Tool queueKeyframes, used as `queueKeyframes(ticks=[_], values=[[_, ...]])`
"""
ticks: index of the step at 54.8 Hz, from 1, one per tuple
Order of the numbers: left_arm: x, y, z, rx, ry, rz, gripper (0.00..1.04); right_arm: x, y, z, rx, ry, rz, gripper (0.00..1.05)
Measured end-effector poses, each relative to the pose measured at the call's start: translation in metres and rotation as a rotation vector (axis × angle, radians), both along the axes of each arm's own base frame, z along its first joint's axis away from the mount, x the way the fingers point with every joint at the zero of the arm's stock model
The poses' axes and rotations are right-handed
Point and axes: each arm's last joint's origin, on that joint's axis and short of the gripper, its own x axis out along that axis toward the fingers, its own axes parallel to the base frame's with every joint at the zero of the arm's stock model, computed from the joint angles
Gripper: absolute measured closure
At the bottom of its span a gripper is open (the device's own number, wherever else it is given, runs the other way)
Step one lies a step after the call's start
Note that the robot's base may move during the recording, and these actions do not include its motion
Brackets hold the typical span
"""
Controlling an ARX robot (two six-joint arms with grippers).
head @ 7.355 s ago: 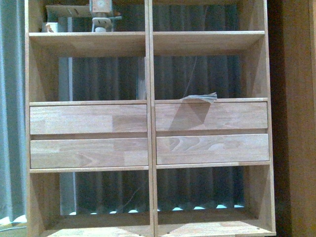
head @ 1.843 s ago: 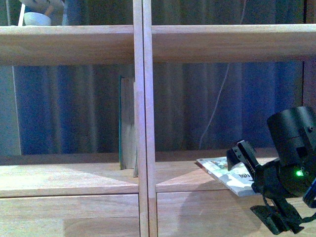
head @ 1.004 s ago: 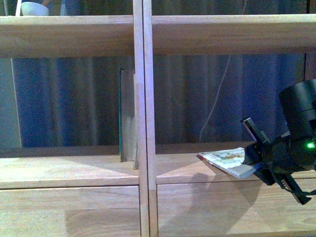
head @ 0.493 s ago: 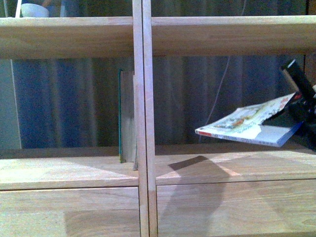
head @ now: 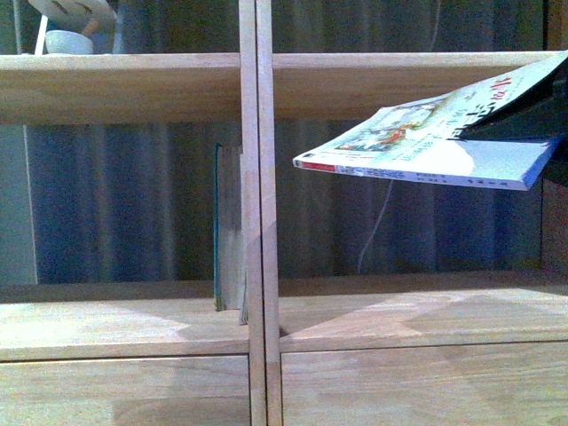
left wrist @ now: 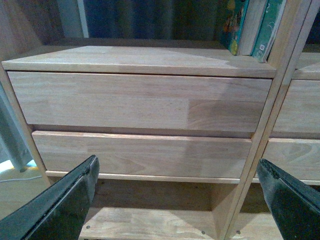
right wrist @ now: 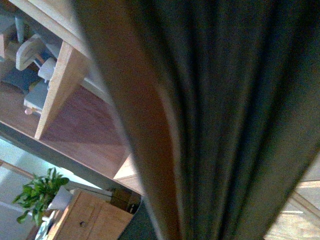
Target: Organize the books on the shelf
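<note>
The thin paperback (head: 426, 142) hangs in the air in front of the right compartment of the light-wood shelf (head: 257, 222), partly covering the upper board, its red-white spine pointing left and tilted down. My right gripper (head: 519, 120) is shut on its right end at the picture's edge. In the right wrist view the book (right wrist: 215, 120) fills the picture as a blur. The teal book (head: 226, 231) stands upright in the left compartment against the divider, also in the left wrist view (left wrist: 270, 27). My left gripper (left wrist: 177, 200) is open and empty, low in front of the drawer fronts (left wrist: 140, 105).
A white bowl (head: 67, 40) and other items sit on the upper left board. A cord (head: 382, 222) hangs behind the right compartment in front of a dark curtain. The right wrist view shows a potted plant (right wrist: 37, 197) and a wooden cabinet (right wrist: 95, 220).
The paperback lay on the right shelf board, then my right gripper took its right end and lifted it. It has risen from just above the board to near the upper board.
</note>
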Motion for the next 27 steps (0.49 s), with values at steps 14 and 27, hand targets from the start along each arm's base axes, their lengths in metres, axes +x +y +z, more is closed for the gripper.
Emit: queueKeyframes(ticks=[14,27], values=[[0.037,0.003,0.057,-0.429,-0.011,-0.262,0.07,-0.004,0.023,-0.001,-0.002,-0.002,0.057,0.97],[0.072,-0.001,0.101,-0.723,-0.098,-0.431,0.07,-0.009,0.045,0.006,0.001,-0.027,0.12,0.97]])
